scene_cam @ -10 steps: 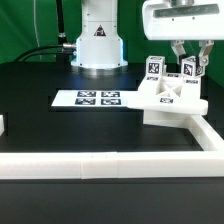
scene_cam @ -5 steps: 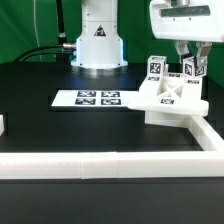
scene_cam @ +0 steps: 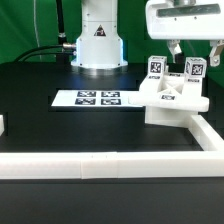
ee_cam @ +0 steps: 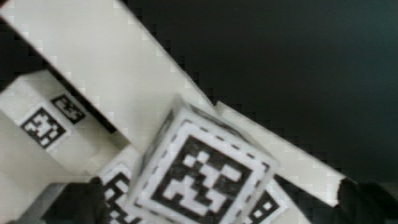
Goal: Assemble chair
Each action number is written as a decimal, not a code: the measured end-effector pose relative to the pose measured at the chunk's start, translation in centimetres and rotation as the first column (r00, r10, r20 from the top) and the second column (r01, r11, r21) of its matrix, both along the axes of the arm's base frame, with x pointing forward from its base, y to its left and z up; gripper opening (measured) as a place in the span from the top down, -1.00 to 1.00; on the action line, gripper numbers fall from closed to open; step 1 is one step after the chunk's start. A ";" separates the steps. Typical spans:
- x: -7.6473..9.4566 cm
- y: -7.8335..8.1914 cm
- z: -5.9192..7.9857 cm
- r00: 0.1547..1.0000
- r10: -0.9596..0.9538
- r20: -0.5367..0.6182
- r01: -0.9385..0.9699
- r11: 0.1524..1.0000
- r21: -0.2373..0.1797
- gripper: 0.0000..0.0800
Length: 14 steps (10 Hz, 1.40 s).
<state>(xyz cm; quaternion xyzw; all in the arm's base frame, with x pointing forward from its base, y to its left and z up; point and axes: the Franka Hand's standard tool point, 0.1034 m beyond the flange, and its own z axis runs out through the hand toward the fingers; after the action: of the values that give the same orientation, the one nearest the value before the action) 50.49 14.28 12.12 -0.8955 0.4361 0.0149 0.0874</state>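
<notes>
The chair (scene_cam: pixel 172 97) is a white blocky assembly with a cross-braced panel and two upright posts topped with black-and-white tags. It stands on the black surface (scene_cam: pixel 40 85) at the exterior view's right, against the white border rail (scene_cam: pixel 100 165). The tool (scene_cam: pixel 195 52) hangs above the posts, fingers spread wide, gripping nothing. Open surface lies to the exterior view's left beyond the marker board (scene_cam: pixel 97 98). The wrist view shows one post tag (ee_cam: pixel 210 172) close up.

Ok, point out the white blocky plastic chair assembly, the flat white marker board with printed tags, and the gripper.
White blocky plastic chair assembly (scene_cam: pixel 172 102), exterior view, on its cross-braced front.
Flat white marker board (scene_cam: pixel 68 99), exterior view, on its bare end.
Gripper (scene_cam: pixel 196 47), exterior view, midway between the spread fingertips.
</notes>
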 end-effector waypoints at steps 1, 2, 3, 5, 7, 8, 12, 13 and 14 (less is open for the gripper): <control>0.0 0.0 0.0 0.995 0.099 0.013 -0.099 0.995 -0.006 -0.62; 0.1 0.2 0.0 0.982 0.190 0.019 -0.190 0.982 -0.015 -0.62; 0.3 0.2 0.0 0.960 0.279 0.031 -0.278 0.960 -0.030 -0.62; 0.3 0.3 -0.1 0.899 0.437 0.041 -0.434 0.899 -0.067 -0.62; 0.3 0.2 -0.1 0.819 0.570 0.055 -0.565 0.820 -0.088 -0.62; 0.3 0.1 -0.2 0.774 0.630 0.061 -0.624 0.776 -0.096 -0.62; 0.3 0.1 -0.2 0.764 0.642 0.063 -0.636 0.766 -0.097 0.30; 0.3 0.1 -0.2 0.774 0.630 0.063 -0.623 0.776 -0.096 0.30; 0.4 0.1 -0.2 0.777 0.625 0.071 -0.618 0.780 -0.104 0.30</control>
<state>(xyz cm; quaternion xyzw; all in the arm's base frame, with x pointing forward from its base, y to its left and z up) 50.87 14.37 11.95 -0.9914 0.1114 -0.0189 0.0663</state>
